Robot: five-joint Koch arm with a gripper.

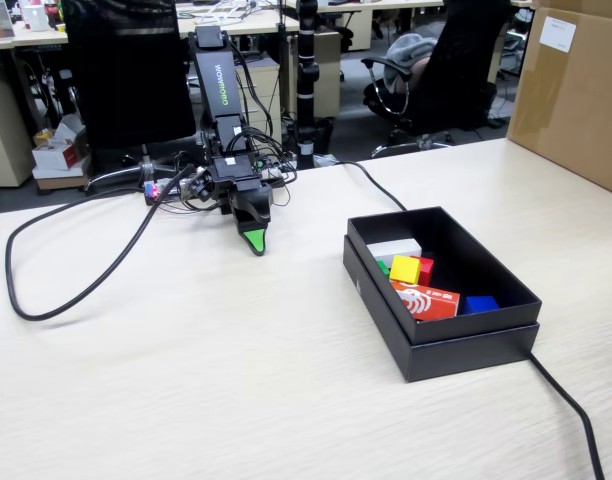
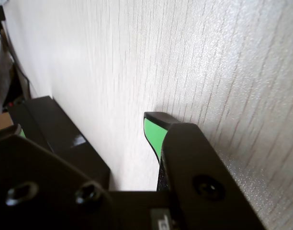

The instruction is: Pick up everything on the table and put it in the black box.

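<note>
The black box (image 1: 466,355) stands on the table (image 1: 236,390) at the right of the fixed view. Inside it lie the yellow cube (image 1: 405,269), the red cube (image 1: 426,271) right beside it, and the green cube (image 1: 383,267), mostly hidden behind the yellow one. My gripper (image 1: 254,238) hangs tip-down just above the table, well to the left of the box. In the wrist view the gripper (image 2: 85,124) is open with only bare table between its green-padded fingers (image 2: 152,132). The box's side (image 2: 55,129) shows at the left.
The box also holds a red-and-white packet (image 1: 424,299), a small blue block (image 1: 479,304) and a white piece (image 1: 394,248). A thick black cable (image 1: 76,290) loops over the left of the table; another (image 1: 571,420) runs from the box. A brown carton (image 1: 571,90) stands back right.
</note>
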